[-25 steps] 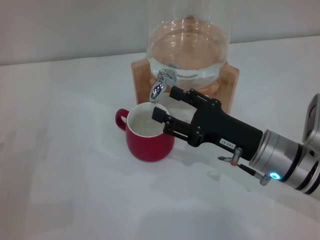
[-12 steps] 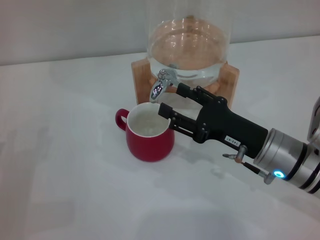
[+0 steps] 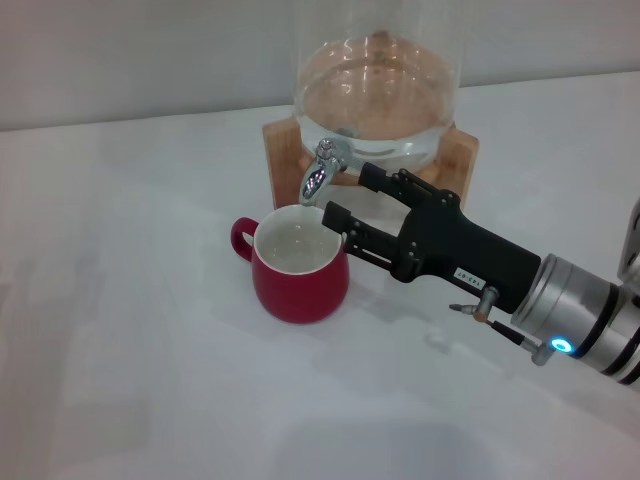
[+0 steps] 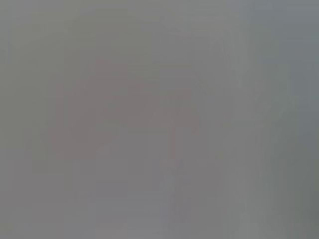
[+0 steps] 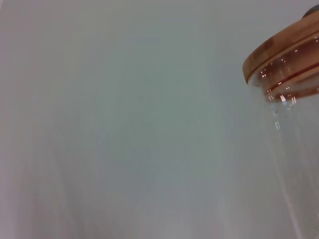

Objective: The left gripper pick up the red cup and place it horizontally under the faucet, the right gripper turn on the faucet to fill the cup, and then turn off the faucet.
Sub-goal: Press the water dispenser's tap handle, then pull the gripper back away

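Note:
The red cup [image 3: 298, 272] stands upright on the white table [image 3: 120, 330], handle to the left, its cream inside showing. Just above its far rim hangs the spout of the chrome faucet [image 3: 319, 173]. My right gripper [image 3: 348, 193] reaches in from the right, open. Its upper finger ends just right of the faucet and its lower finger lies over the cup's right rim. Nothing is held between the fingers. I see no water stream. The left gripper is out of view; the left wrist view is plain grey.
The glass dispenser [image 3: 375, 90] holds water and sits on a wooden stand [image 3: 457, 160] at the back. In the right wrist view its wooden lid [image 5: 281, 47] tops the glass wall. White table spreads left and in front of the cup.
My right gripper has shifted a little right and back, bringing its upper finger up beside the faucet. The cup has stayed put.

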{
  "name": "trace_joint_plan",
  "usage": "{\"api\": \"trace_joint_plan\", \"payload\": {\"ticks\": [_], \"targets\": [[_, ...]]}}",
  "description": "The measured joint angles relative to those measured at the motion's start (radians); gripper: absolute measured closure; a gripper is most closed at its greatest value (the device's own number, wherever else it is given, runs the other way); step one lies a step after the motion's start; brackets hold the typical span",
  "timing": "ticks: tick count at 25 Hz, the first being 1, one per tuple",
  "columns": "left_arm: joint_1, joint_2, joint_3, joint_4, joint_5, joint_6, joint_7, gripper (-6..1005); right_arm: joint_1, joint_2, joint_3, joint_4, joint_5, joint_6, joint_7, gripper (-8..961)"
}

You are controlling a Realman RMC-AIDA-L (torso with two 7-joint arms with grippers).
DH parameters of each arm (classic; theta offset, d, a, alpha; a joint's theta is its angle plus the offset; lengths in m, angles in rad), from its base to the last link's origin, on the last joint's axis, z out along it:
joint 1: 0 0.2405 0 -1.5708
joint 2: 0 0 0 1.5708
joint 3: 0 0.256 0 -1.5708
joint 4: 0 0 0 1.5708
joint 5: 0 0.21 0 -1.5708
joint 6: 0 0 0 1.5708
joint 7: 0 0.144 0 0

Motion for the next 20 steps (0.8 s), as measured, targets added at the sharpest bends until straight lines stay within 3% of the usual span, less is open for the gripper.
{"api": "trace_joint_plan", "payload": {"ticks": [20], "targets": [[-0.006, 0.0, 0.0, 0.0, 0.0, -0.01, 0.0, 123, -0.005, -0.002, 0.012, 0.0, -0.002, -0.003, 0.0, 162]]}}
